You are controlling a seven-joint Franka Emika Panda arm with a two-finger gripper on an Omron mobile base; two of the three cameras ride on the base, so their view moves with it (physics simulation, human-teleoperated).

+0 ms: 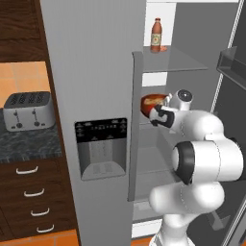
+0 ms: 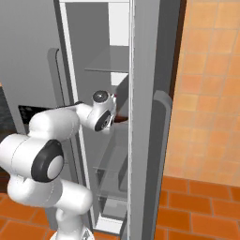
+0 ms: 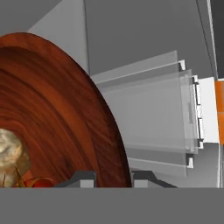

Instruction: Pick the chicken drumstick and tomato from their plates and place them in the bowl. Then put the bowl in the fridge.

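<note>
The gripper [image 3: 113, 178] was clamped on the wooden bowl's [image 3: 65, 122] rim inside the fridge [image 1: 96, 72]; next, lower it onto a shelf.

A silver four-slot toaster [image 1: 28, 111] stands at the middle left of the left base view, on a dark speckled countertop [image 1: 29, 145]. Below it, in the lower left, dark wood drawers [image 1: 33, 202] carry curved white handles, four of them stacked one above the other. Dark wood cabinetry [image 1: 21, 29] fills the upper left corner, with an orange tiled wall [image 1: 24, 79] between it and the toaster. At the top centre, a brown bottle [image 1: 155, 35] with a red cap stands upright. In the right base view, orange wall tiles [image 2: 211, 93] cover the right side, with darker orange floor tiles [image 2: 201, 211] at the lower right.
</note>
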